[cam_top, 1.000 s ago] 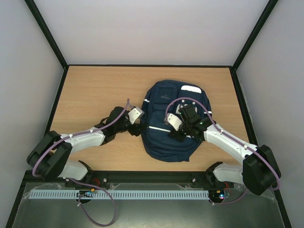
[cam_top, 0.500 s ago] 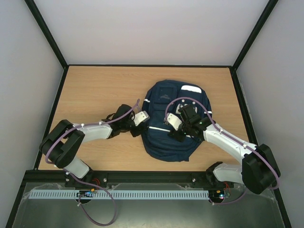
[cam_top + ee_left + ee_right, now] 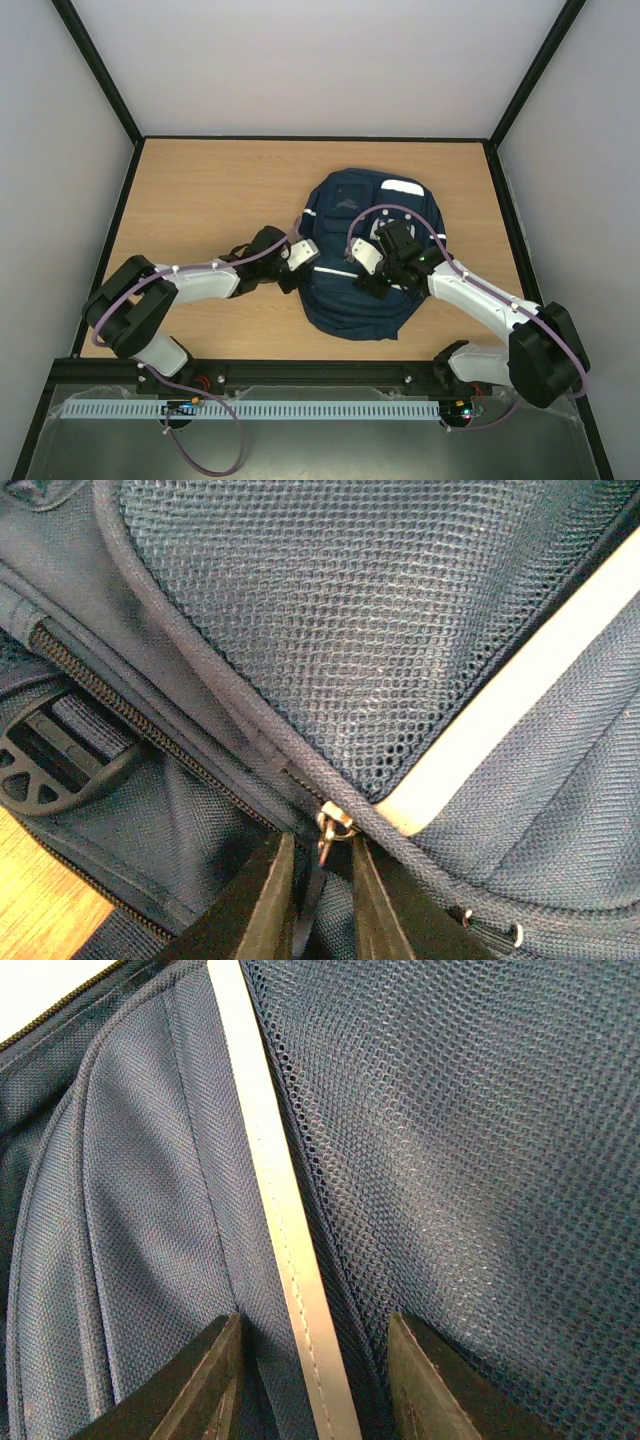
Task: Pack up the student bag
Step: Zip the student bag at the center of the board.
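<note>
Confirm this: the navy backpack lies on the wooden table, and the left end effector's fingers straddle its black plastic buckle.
Not the buckle: the left end effector straddles the metal zipper pull of the backpack, as the left wrist view shows. The buckle lies off to one side. The rest stands.

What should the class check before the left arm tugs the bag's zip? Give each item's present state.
1. The zip pull sits between the jaws of the left gripper: ok.
2. Left jaws clamped on the pull: not yet.
3. The right gripper straddles the white stripe on the bag: ok.
4. Right jaws pinching fabric to brace the bag: no.
5. The bag lies flat on the table: ok.
</note>
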Action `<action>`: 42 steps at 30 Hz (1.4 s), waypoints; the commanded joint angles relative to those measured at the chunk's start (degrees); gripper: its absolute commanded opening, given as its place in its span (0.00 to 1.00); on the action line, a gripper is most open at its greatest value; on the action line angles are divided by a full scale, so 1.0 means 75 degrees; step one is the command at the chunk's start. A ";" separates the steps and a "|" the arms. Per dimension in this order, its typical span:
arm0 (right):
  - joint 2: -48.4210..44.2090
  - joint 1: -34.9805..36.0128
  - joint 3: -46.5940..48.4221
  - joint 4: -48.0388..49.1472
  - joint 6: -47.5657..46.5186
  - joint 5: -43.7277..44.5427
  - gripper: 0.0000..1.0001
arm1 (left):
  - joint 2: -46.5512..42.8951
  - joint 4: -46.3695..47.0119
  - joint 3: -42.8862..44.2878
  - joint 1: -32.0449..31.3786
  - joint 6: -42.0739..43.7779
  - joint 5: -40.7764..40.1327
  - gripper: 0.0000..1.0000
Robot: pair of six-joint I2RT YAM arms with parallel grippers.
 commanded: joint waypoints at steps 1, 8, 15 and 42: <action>0.0293 -0.0045 -0.0215 -0.0274 0.0069 0.0426 0.39 | 0.0115 -0.0266 -0.0053 -0.0164 -0.0219 -0.0498 0.11; 0.0407 -0.0045 -0.0198 -0.0192 0.0152 0.0688 0.38 | -0.0290 -0.0897 -0.0060 -0.0609 -0.1038 -0.1266 0.02; 0.0630 -0.0045 -0.0173 -0.0071 0.0319 0.1381 0.36 | -0.0613 -0.2140 0.0307 -0.1384 -0.2065 -0.1783 0.02; 0.1957 -0.0045 0.0617 -0.0320 0.0601 0.1063 0.33 | 0.0339 -0.0661 0.1194 -0.4340 -0.3790 -0.2827 0.02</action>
